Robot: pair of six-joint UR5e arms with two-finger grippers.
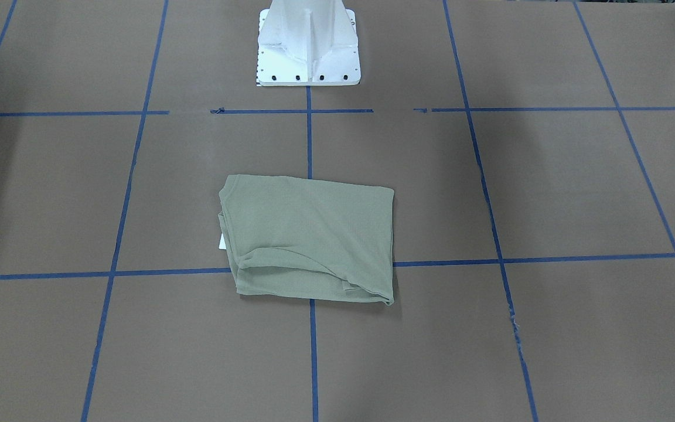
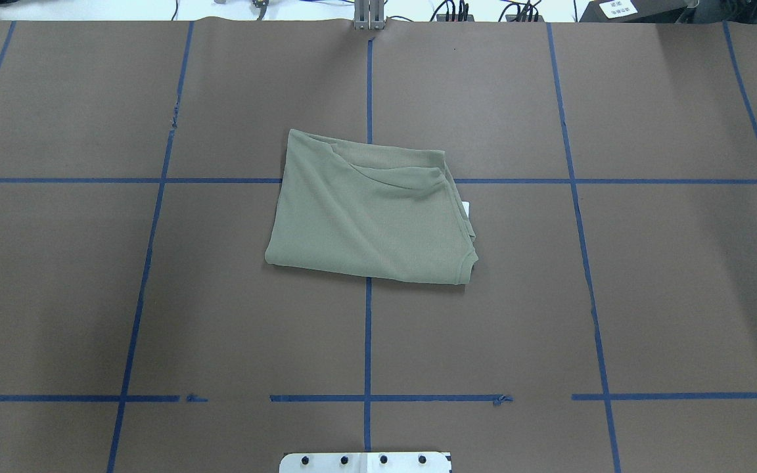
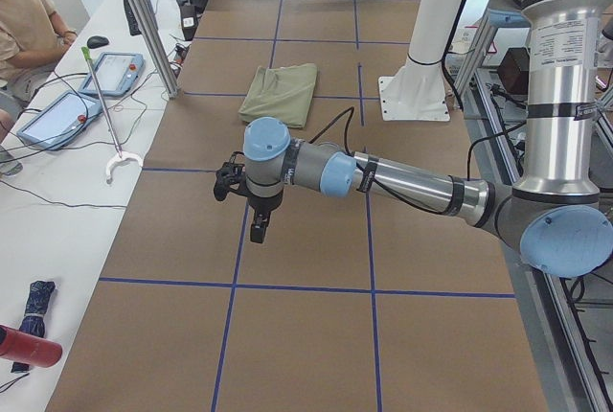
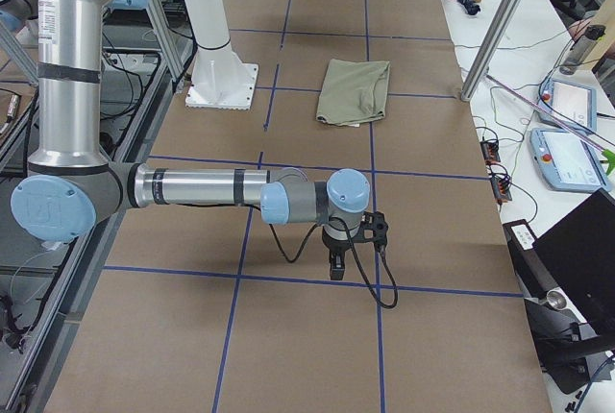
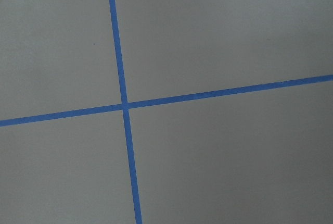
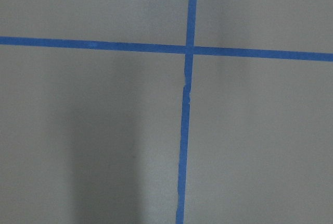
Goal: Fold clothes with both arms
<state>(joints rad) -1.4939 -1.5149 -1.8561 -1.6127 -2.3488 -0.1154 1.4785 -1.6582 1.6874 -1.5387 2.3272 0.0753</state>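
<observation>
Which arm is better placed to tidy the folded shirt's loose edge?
Right, by a little. The left hand and right hand both hang far from the shirt, but its layered edge with the white tag lies on the robot's right.

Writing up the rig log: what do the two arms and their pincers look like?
The left arm and right arm are silver-grey tubes with black bands, light-blue joint caps and a printed label. The left pincer and right pincer are small and black, each trailing a black cable.
</observation>
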